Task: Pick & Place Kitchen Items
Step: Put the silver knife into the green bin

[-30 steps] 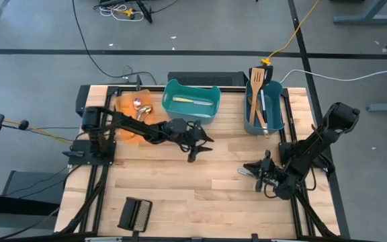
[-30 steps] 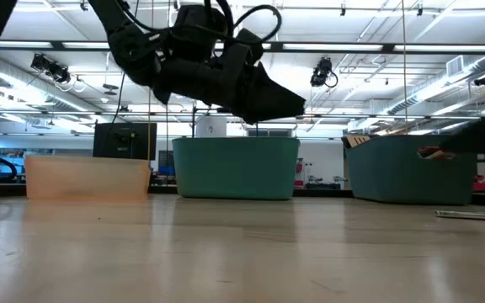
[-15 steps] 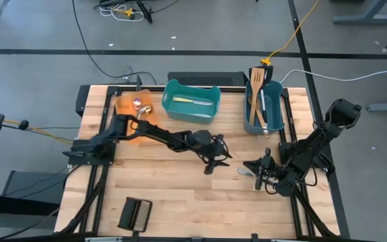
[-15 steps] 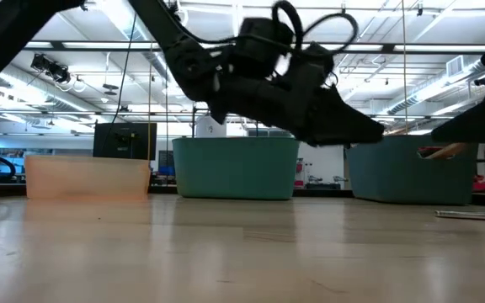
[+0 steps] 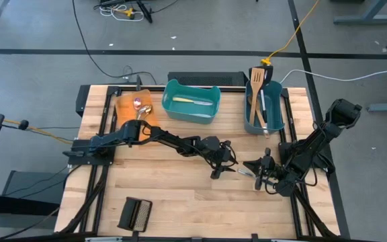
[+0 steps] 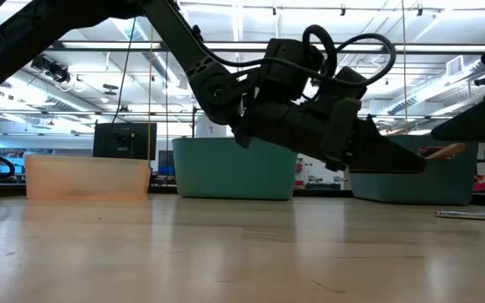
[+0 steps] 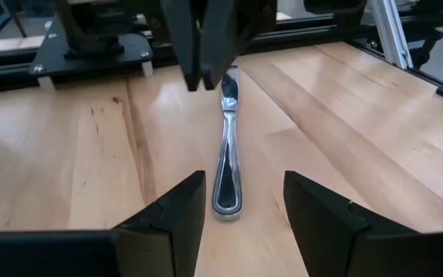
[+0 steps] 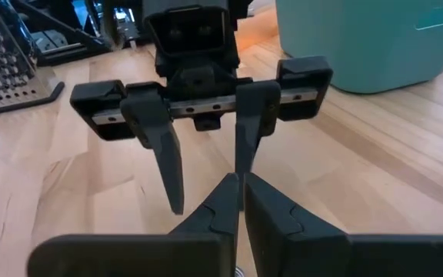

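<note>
Between the two claws, on the bare wood toward the right side of the desk (image 5: 180, 195), lies a silver table knife (image 7: 227, 154), flat and held by nothing. The left wrist view looks straight down its length: the handle end lies nearest the left claw (image 7: 241, 211), whose fingers stand apart on either side of it but clear of the metal, hanging just above the wood. The blade end points away toward the right claw (image 8: 241, 192), whose fingers are pressed together with nothing between them, their tips close over the far end of the knife. From above, the left arm stretches long across the desk to reach this spot, while the right arm is folded near its own base at the desk's right edge.

The step in hand looks like the approach to a pick: the left claw is lined up along the knife and has not yet gripped it. The next move probably calls for lowering until the fingertips straddle the handle, then clenching across its narrow width; the knife is thin and lies flush, so the tips will have to come right down to the wood. The closeness of the right claw is a risk, since the two could knock together.

Farther back, an orange bin (image 5: 129, 106) holds small spoons, a teal bin (image 5: 191, 101) holds a knife, and a darker blue-grey bin (image 5: 264, 107) holds wooden spatulas; the teal one seems the likely home. A metal box grater (image 5: 134, 215) rests near the front edge.
</note>
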Tool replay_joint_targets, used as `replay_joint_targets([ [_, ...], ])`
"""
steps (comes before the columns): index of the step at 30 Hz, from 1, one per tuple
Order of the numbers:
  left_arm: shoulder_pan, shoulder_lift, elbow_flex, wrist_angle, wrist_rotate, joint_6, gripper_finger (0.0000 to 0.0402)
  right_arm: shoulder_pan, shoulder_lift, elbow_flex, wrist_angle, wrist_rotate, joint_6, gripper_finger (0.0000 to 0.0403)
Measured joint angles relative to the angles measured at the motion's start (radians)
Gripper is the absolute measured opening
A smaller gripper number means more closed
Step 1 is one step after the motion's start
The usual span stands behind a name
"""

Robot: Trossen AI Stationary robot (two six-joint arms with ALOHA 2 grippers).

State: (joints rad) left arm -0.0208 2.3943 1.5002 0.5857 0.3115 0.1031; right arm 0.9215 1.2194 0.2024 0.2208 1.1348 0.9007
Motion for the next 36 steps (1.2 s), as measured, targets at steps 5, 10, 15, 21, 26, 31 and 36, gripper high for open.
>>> replay_joint_targets([
  [5, -0.001, 0.011, 0.03, -0.013, -0.002, 0.022, 0.0181, 0.0, 0.0, 0.0, 0.011, 0.002, -0.001, 0.0033],
  [10, 0.002, 0.011, 0.035, -0.029, -0.004, 0.039, 0.0181, 0.0, 0.0, 0.0, 0.033, 0.002, -0.023, 0.0033],
  [15, 0.002, 0.025, 0.04, -0.014, -0.021, 0.039, 0.0181, 0.0, 0.0, 0.0, 0.044, 0.002, -0.028, 0.0032],
  [21, -0.001, 0.131, 0.196, -0.072, -0.001, 0.013, 0.0181, -0.002, 0.0, 0.0, 0.071, 0.002, -0.053, 0.0032],
  [26, -0.005, 0.195, 0.309, -0.185, 0.055, 0.014, 0.0181, -0.002, 0.0, 0.0, 0.079, -0.007, -0.068, 0.0032],
  [31, -0.022, 0.21, 0.317, -0.2, 0.038, 0.05, 0.0181, -0.002, 0.0, 0.0, 0.079, -0.017, -0.073, 0.0032],
  [36, -0.03, 0.222, 0.319, -0.181, -0.003, 0.054, 0.0181, -0.002, 0.0, 0.0, 0.08, -0.017, -0.076, 0.0032],
])
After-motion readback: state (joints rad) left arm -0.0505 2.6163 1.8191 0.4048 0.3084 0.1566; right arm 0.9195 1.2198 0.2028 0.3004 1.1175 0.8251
